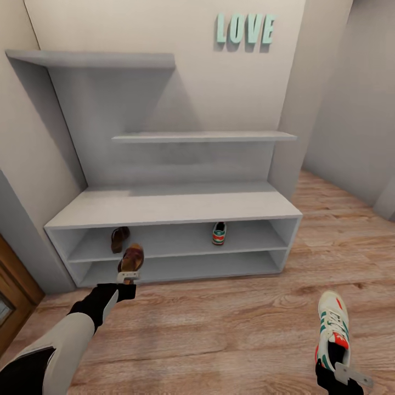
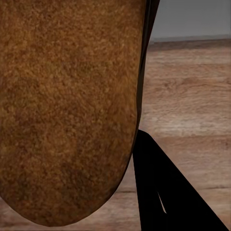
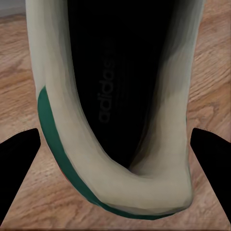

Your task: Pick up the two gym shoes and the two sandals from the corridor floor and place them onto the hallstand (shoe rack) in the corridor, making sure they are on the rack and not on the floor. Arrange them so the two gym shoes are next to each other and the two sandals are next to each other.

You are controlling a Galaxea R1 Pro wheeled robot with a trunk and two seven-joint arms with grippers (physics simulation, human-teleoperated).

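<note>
Two shoes already sat on the upper open shelf of the hallstand (image 1: pixel 173 206): one sandal (image 1: pixel 118 238) toward its left end and one gym shoe (image 1: pixel 219 233) right of centre, well apart. The left hand (image 1: pixel 128 275) pinched the second sandal (image 1: pixel 132 258) just before that shelf, near its mate. The right hand (image 1: pixel 341 368) gripped the second gym shoe (image 1: pixel 333 328) by its heel (above the corridor floor (image 1: pixel 219 323)). Both carried shoes remained to be placed beside their partners.

walls: beige, mint "LOVE" letters (image 1: pixel 244 29) | two grey floating shelves (image 1: pixel 204 136) | wooden door (image 1: pixel 13 296) at left
</note>
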